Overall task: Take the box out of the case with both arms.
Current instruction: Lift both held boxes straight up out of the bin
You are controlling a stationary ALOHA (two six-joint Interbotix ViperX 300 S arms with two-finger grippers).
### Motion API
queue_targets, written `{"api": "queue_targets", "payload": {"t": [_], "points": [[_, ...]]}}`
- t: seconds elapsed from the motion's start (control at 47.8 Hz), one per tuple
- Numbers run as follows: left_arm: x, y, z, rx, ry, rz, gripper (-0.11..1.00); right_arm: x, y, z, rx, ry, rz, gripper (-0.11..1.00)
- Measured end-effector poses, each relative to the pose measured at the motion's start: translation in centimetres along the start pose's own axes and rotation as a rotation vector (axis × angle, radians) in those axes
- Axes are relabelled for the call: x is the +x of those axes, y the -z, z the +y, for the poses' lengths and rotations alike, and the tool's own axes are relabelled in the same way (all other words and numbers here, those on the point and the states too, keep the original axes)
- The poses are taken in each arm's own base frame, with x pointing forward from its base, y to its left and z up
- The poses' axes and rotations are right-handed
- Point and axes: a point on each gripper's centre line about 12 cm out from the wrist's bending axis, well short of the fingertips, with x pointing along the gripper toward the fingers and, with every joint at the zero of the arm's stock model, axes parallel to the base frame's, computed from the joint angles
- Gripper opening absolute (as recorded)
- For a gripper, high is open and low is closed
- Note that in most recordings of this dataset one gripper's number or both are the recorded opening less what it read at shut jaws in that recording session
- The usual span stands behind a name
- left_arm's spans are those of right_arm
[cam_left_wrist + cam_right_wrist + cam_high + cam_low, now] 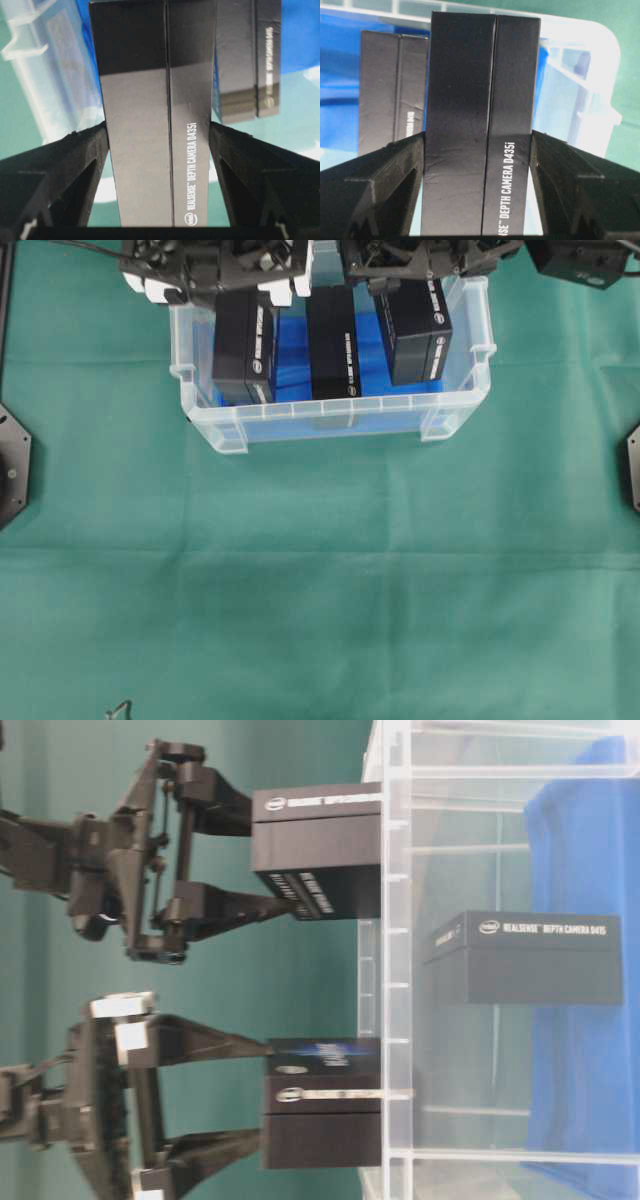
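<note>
The clear case (pixel 330 418) with its blue sheet (pixel 292 350) stands at the table's far edge. Three black boxes show over it. My left gripper (pixel 243 290), the one with white blocks, is shut on the left box (pixel 245 345), fingers pressed on both of its narrow sides (pixel 159 130). My right gripper (pixel 410 282) is shut the same way on the right box (pixel 413 330), seen close up (pixel 478 136). In the table-level view both held boxes (pixel 322 1105) (pixel 318 850) sit up at the case's rim. The middle box (pixel 332 340) stands deep inside, untouched.
Green cloth (pixel 320 590) covers the table in front of the case. Black arm mounts sit at the left (pixel 12 465) and right (pixel 632 465) edges. A small black clip-like thing (pixel 120 708) lies at the near edge.
</note>
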Motion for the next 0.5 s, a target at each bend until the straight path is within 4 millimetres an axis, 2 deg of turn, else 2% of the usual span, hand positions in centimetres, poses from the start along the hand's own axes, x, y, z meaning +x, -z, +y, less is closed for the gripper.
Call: {"api": "queue_targets", "payload": {"t": [0.251, 0.502], "points": [[-3.7, -0.4, -0.4, 0.021, 0.022, -0.010, 0.63, -3.4, -0.6, 0.3, 0.001, -0.010, -0.006, 0.65], [-6.5, -0.6, -0.5, 0.020, 0.044, -0.018, 0.63, -6.5, -0.9, 0.3, 0.008, -0.018, -0.023, 0.65]]}}
